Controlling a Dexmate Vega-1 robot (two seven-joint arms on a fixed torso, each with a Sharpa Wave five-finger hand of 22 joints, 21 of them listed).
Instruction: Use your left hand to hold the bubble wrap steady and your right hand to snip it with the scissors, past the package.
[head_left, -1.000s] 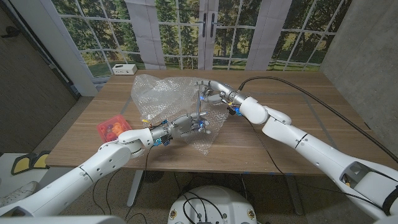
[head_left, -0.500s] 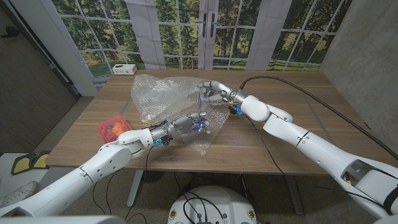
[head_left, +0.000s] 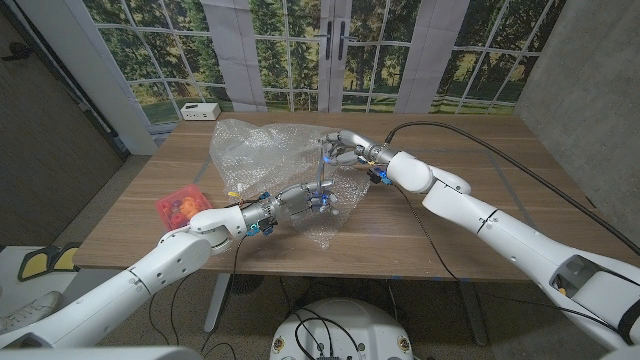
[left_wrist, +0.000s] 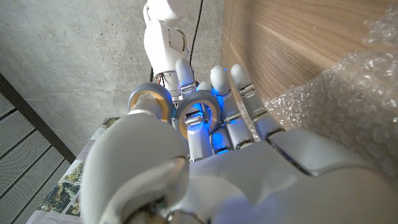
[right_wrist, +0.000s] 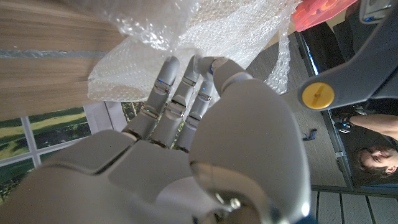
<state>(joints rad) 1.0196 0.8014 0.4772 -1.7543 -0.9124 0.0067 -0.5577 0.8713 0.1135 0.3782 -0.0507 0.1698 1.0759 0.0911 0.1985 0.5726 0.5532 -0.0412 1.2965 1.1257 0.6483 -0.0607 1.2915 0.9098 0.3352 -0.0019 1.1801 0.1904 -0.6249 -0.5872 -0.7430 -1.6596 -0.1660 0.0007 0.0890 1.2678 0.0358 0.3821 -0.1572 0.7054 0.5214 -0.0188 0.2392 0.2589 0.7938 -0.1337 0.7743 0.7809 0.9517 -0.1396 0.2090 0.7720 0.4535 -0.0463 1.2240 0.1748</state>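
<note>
A crumpled sheet of clear bubble wrap lies across the middle of the table, and it also shows as bubble wrap beside my left hand and bubble wrap past my right fingers. My left hand holds the scissors by their finger loops, fingers reaching forward. Just beyond it, my right hand grips the wrap, and the scissors' blades point from the left hand toward it. The grey scissors have a yellow pivot. A red-orange package lies at the table's left edge.
A white box sits at the table's far left corner. A black cable runs along my right arm over the table's right half. A person is at the edge of the right wrist view.
My right hand and the scissors have stayed in place. The left hand and the wrap have stayed put.
</note>
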